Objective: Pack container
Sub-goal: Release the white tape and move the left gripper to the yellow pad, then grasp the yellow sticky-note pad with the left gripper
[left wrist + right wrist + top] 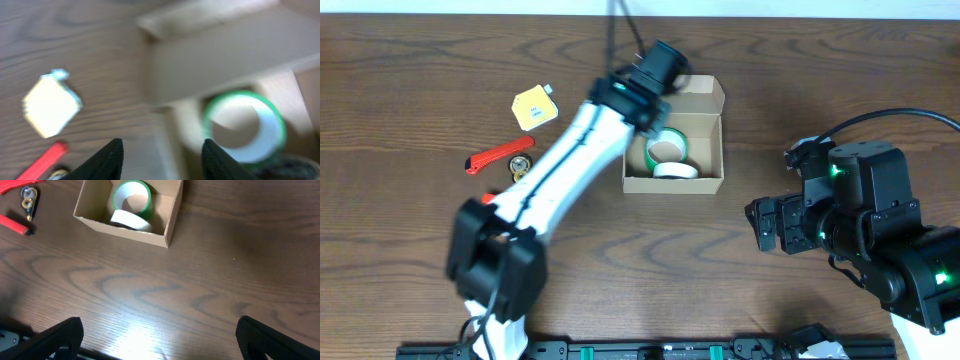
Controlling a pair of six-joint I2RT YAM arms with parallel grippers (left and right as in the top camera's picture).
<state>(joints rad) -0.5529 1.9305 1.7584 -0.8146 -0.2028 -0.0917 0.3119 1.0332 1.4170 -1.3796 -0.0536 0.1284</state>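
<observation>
container (673, 183) sits open on the surface (820, 80), just 1 o'clock of centre in overhead; lid flap (698, 90) folded back on its 12 o'clock side; inside: green tape roll (667, 146) at the 12 o'clock end, white tape roll (675, 171) at 6 o'clock against the wall, the two touching

left pincer (165, 159) spread, nothing between the fingers (113, 159); it hovers over the container's 11 o'clock corner; wrist view is blurred

right pincer (162, 340) spread wide, holding nothing; it is parked well apart at 4 o'clock of the container and faces it

outside, at 9 o'clock of the container: yellow square item (534, 108); red cutter (500, 155) at 8 o'clock, small metal piece (520, 166) just beside it, too small to identify
</observation>
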